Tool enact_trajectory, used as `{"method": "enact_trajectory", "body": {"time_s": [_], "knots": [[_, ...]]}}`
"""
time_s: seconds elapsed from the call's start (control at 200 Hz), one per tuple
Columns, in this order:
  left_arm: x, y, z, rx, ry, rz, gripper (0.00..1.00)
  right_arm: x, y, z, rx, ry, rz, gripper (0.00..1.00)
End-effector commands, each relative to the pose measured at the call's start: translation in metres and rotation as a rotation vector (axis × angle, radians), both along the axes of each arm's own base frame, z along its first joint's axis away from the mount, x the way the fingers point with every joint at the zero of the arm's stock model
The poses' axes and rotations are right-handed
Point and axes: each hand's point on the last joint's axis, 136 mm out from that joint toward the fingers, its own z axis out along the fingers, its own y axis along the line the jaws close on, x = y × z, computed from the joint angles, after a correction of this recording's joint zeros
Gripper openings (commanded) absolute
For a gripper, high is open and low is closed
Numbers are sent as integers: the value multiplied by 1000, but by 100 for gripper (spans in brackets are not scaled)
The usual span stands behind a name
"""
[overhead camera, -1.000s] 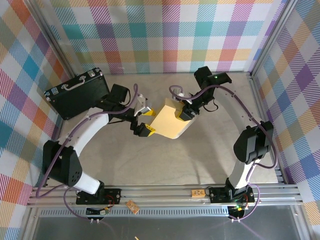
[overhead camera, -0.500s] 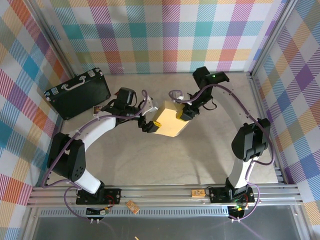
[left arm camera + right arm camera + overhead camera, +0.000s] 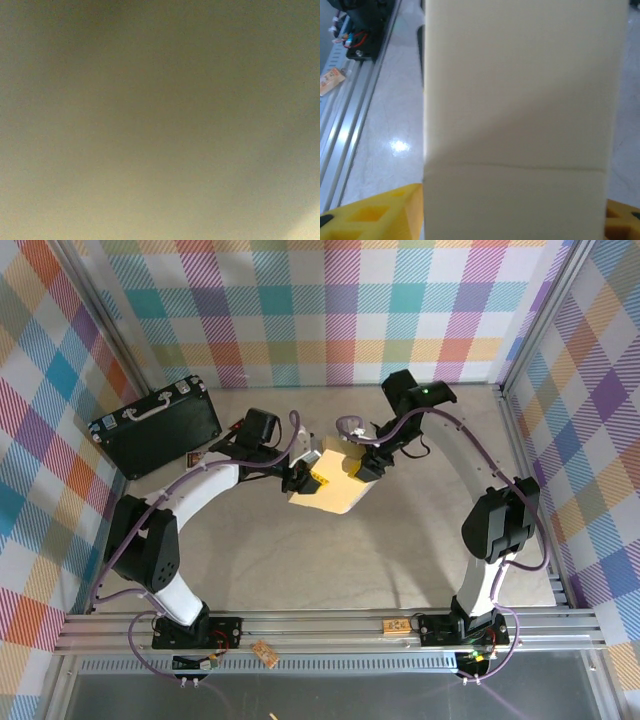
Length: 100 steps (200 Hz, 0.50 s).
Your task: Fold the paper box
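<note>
Left end effector (image 3: 307,478) sat at the left edge of the paper box (image 3: 335,498), mid-bench (image 3: 420,560); grip indeterminate. Right end effector (image 3: 357,468) straddled a panel; pinch unconfirmed. We judged the card light, floppy, crease-prone: hold near fold lines.

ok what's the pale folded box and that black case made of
Pale tan folded box: likely thin cardboard, matte, with a crisp crease across its flat panel. Black rectangular case: hard shell, perhaps plastic, with silvery metal-looking handle and edge trim; too small to confirm.
</note>
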Motion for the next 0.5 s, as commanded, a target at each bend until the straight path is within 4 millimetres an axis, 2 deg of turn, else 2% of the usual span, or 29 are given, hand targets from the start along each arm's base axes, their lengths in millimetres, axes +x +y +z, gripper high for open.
{"method": "enact_trajectory", "body": {"time_s": [0.0,0.04,0.07,0.15,0.215,0.26,0.305,0.365,0.39,0.425,0.495], "knots": [[-9,-1,13,-31,44,-41,34,10,6,13,34,6,-98,75],[-9,2,12,-35,64,-39,34,17,5,23,60,-9,-153,87],[-9,4,11,-34,76,-35,34,25,2,34,84,-33,-217,90],[-6,11,9,-32,112,-17,34,18,-12,83,248,-24,-293,93],[-3,17,10,-26,126,-1,35,26,-43,119,417,-35,-465,92],[-3,20,12,-28,126,7,35,24,-68,123,539,0,-570,92],[-3,23,14,-35,105,12,35,27,-93,112,633,44,-724,98],[-2,24,18,-57,93,21,35,25,-117,79,715,179,-901,100],[-1,24,21,-72,103,27,35,21,-119,69,740,238,-914,99],[2,25,25,-100,134,45,35,16,-120,43,750,339,-961,96],[21,29,35,-165,194,124,34,10,-125,-9,760,560,-1109,93]]}}
